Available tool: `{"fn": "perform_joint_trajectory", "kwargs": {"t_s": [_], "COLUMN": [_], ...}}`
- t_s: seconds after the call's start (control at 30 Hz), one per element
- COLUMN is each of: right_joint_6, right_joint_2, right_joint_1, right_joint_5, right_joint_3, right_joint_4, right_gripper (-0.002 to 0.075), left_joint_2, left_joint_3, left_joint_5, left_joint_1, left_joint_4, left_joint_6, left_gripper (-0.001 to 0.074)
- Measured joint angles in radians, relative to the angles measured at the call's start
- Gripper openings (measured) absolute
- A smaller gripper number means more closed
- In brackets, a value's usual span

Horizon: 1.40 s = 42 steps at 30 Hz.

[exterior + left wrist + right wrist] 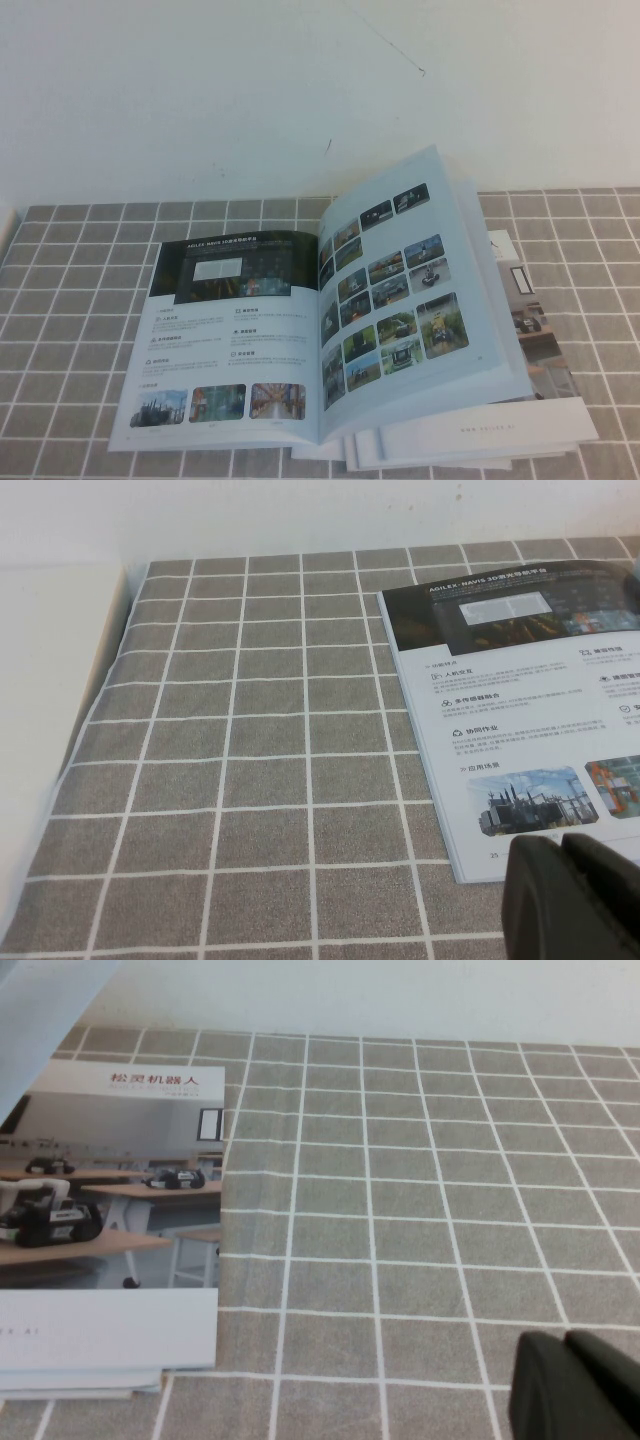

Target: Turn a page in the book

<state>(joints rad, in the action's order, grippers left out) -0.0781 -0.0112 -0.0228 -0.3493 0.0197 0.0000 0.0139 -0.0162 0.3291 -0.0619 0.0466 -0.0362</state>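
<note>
Here one book lies open, left pincer and right pincer beside.

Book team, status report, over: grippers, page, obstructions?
Left gripper shut, off the book's left corner. Right gripper shut, over cloth beside booklets. Page lifted, untouched. Nothing blocking.

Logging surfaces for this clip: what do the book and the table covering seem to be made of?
The book: thin coated paper, apparently glossy; its raised page curves and shows sheen. Tablecloth: apparently matte woven fabric, grey with a white grid, faintly creased. Left gripper hangs near the book's corner, right gripper over cloth; both look shut.
</note>
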Motion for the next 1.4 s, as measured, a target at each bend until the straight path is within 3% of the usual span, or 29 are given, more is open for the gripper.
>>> {"fn": "perform_joint_trajectory", "kwargs": {"t_s": [0.87,1.1,1.4], "right_joint_6": [0.0,0.0,0.0], "right_joint_2": [0.0,0.0,0.0], "right_joint_1": [0.0,0.0,0.0], "right_joint_5": [0.0,0.0,0.0], "right_joint_3": [0.0,0.0,0.0], "right_joint_4": [0.0,0.0,0.0], "right_gripper": [-0.0003,-0.0003,-0.0003], "left_joint_2": [0.0,0.0,0.0], "left_joint_3": [0.0,0.0,0.0], "left_joint_5": [0.0,0.0,0.0], "left_joint_1": [0.0,0.076,0.087], "left_joint_4": [0.0,0.0,0.0], "left_joint_6": [0.0,0.0,0.0], "left_gripper": [-0.0004,-0.0004,-0.0004]}}
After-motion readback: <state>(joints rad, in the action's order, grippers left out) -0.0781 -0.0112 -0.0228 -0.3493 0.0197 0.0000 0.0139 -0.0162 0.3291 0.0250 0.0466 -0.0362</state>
